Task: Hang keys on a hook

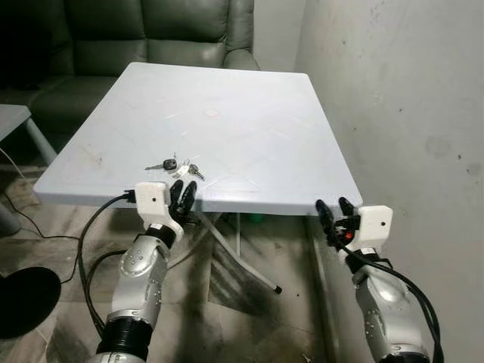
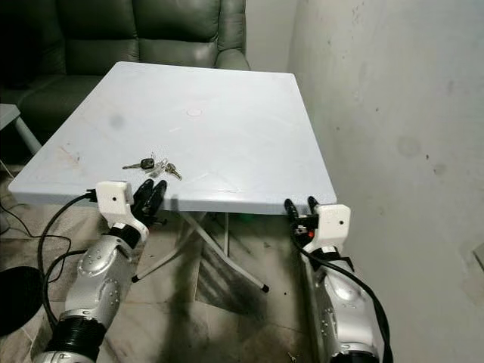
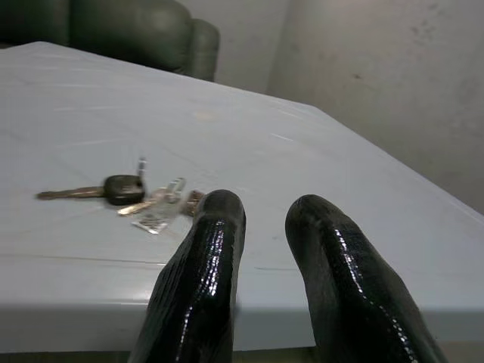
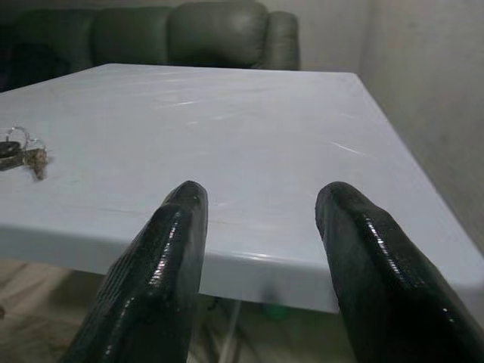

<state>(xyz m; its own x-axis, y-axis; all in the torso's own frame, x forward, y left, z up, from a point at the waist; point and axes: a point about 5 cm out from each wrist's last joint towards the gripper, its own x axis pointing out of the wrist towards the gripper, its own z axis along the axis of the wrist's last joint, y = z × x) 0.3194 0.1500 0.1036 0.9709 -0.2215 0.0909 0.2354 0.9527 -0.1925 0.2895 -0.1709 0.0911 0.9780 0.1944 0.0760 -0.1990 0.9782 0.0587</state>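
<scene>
Your keys (image 1: 175, 166) lie flat on the white table (image 1: 249, 113), close to its near edge and toward its left half, with the bunch stretched roughly along that edge: the black-headed key points its blade away from the ring toward the table's left side, and the smaller keys fan out toward the table's right and slightly toward you. From the left wrist view you can see the black-headed key's blade is brownish metal, a pale metal ring and a small clear tag sit at the middle of the bunch, and a couple of brassy keys lie beside it. The table is a plain square plastic top, scuffed and faintly stained, standing on crossed folding legs over a worn, dirty floor. Behind the table's far edge is a dark green sofa (image 1: 144, 38); a rough pale wall (image 1: 408, 98) runs just beside the table's right edge. Your left gripper (image 1: 182, 198) hovers at the table's near edge, just short of the keys, its two black fingers spread a little apart and holding nothing. Your right gripper (image 1: 333, 212) sits at the table's near right corner, well apart from the keys, fingers spread wide and empty.
</scene>
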